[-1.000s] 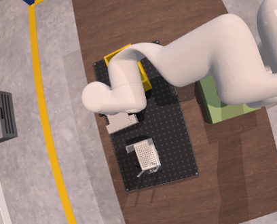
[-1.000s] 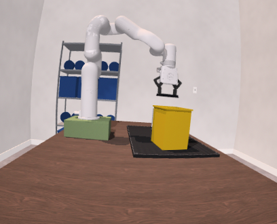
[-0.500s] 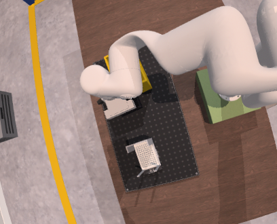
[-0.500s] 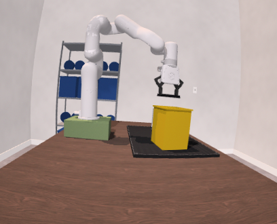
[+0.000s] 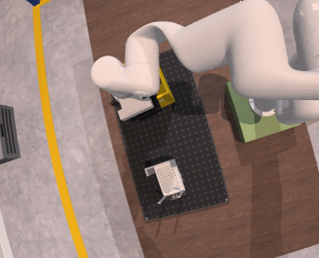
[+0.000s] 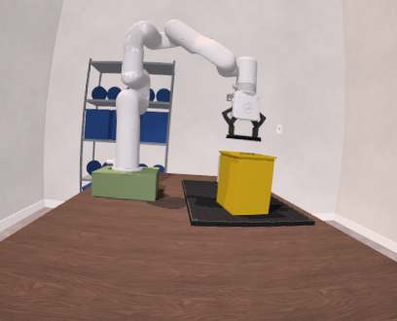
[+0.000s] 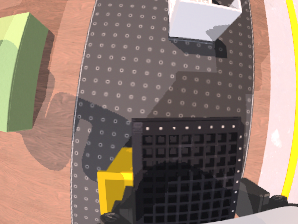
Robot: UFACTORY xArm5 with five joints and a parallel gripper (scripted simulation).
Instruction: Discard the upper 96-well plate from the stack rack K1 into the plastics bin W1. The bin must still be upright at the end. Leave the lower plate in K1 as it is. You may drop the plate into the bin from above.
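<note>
Across the middle of the exterior view a brown table (image 6: 130, 263) fills the foreground, with a grey shelf rack (image 6: 88, 122) of blue boxes and balls against the back wall at left. The white arm (image 6: 198, 46) rises from a green pedestal (image 6: 106, 187) left of centre, arches over the top of the frame and drops its wrist toward the right of centre. A black perforated mat (image 6: 203, 214) lies on the table to the right of the pedestal. On the mat stands the yellow plastics bin W1 (image 6: 244, 187), upright, its open top just below the wrist.

In the top view, the stack rack K1 (image 5: 165, 177) sits low on the mat, well apart from the bin at the mat's upper end, with the lower plate (image 5: 169, 180) in it.

The gripper (image 6: 243, 137) hangs above the bin's rim, its fingers pinching the upper 96-well plate (image 6: 243, 138), held flat and clear of the bin. In the wrist view the plate (image 7: 189, 172) shows as a dark grid across the lower centre, one yellow bin corner (image 7: 116, 185) peeking out at its left edge.
</note>
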